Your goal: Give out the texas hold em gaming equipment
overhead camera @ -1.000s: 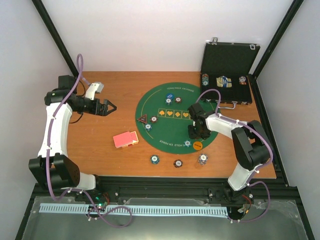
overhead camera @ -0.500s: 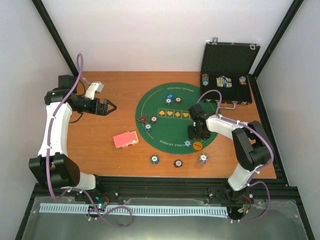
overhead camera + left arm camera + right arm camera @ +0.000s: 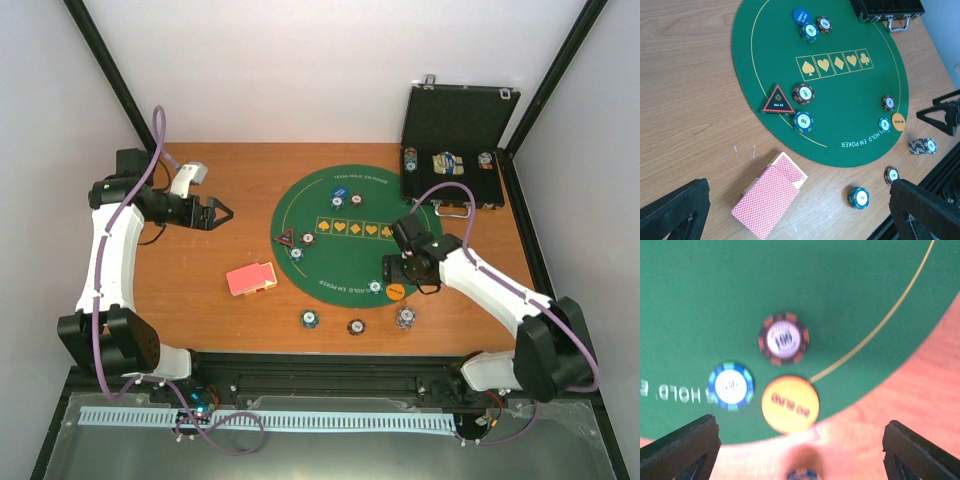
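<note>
Right arm has swung out and stretched since a second ago, elbow now far right. Right gripper point(image 3: 402, 272) sits nearer the mat's near-right rim, jaws spread wider than before.

Right wrist view: both fingers point(image 3: 682, 447) at the bottom corners, far apart, nothing between them, nothing held. Red chip point(image 3: 784, 338) lies flat on the mat point(image 3: 700, 285), ahead of the fingertips and clear of both. Blue chip point(image 3: 731, 385) is near it, to its left in frame. Orange disc point(image 3: 790, 404) is just beside it, at the mat's edge where the table point(image 3: 925, 390) begins. Blurred blue-white thing at the bottom edge, cut off; cannot identify.

Top view: wrist covers the red chip; only the blue chip and orange disc show beside the gripper. Left wrist view shows all three unobstructed.

Left gripper point(image 3: 222, 213) hovers over bare wood at far left, jaws at full spread, empty. Its camera shows cards point(image 3: 770, 195), a red-backed stack on wood just off the mat. Triangle point(image 3: 779, 100) lies at the mat's left rim, two chips just beside it. Blue disc point(image 3: 801, 16) lies at the far rim. Case point(image 3: 455, 150) stands open at the far right; contents too small to read.
</note>
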